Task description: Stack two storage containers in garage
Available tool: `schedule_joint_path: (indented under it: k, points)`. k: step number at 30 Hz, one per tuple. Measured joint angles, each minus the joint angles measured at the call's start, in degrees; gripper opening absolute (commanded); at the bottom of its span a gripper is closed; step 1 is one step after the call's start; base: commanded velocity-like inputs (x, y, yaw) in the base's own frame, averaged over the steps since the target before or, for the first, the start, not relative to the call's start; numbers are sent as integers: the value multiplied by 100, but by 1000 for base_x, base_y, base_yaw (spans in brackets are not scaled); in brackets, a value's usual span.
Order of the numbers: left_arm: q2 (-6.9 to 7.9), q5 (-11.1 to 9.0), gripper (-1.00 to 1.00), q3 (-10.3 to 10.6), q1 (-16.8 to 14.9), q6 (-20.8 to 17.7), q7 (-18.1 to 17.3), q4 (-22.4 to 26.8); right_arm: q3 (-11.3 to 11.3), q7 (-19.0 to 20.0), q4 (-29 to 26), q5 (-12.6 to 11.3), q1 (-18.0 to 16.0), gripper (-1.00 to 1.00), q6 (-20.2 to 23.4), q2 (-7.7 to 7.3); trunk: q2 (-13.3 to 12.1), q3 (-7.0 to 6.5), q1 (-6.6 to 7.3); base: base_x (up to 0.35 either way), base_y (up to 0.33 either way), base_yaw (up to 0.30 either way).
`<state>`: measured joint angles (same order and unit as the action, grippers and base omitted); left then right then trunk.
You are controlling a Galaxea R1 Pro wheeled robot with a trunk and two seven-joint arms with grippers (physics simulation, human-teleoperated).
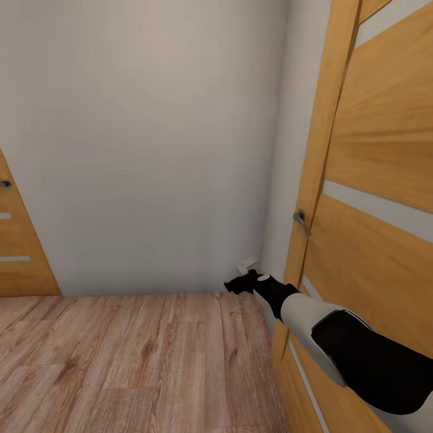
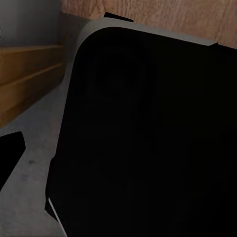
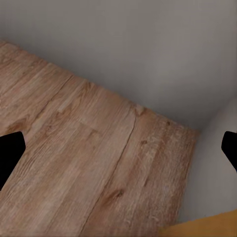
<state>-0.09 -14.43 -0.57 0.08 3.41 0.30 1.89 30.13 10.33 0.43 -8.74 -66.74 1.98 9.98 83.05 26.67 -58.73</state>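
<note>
Head view looks down into a corner of a room with a light wood-plank floor (image 1: 138, 361) and a plain white wall (image 1: 150, 138). A wooden panel door (image 1: 373, 198) with a metal lever handle (image 1: 300, 221) stands at about 3 o'clock, very near the robot, and part of a second wooden door (image 1: 18, 240) shows at 9 o'clock. The right arm reaches forward toward the corner from roughly 4 o'clock, its right pincer (image 1: 236, 284) hanging low over the planks just beside the door's edge.

From the right wrist view, the two dark fingertips (image 3: 10, 155) sit at opposite edges of the frame with bare planks between them, so the right pincer is spread wide and holds nothing. In the left wrist view a large dark body with a pale rim (image 2: 148, 138) blocks most of the sight, and one dark finger tip (image 2: 10, 153) is at the edge; how far the left pincer is open, and whether it holds anything, I cannot tell.

None of these pictures has an orange-red bin in it, so where the two storage containers are cannot be told. My judgement is that the robot is standing still, with both bins left to place. The next move probably calls for drawing the outstretched arm back out of view while the robot stays in place.
</note>
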Motion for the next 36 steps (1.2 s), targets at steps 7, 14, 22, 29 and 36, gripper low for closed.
schedule_joint_path:
  k: [7,14,22,29,36]
  points:
    - [1,-8,100,-13,2,0,2,0,11,35,119,42,307,100,-7,-3,0,1,0,0,0,0]
    - [1,-11,100,-15,3,0,2,1,64,369,116,86,2155,100,-31,-211,0,1,0,0,0,0]
    - [0,-10,100,-10,1,0,2,2,80,561,116,69,3327,100,-269,-774,0,1,0,0,0,0]
    - [1,-3,100,-4,1,2,2,0,68,670,120,61,4427,100,-735,-1125,0,1,0,0,0,0]
    - [1,-2,100,-2,2,2,1,0,62,820,125,29,5150,100,-799,-1241,0,1,0,0,0,0]
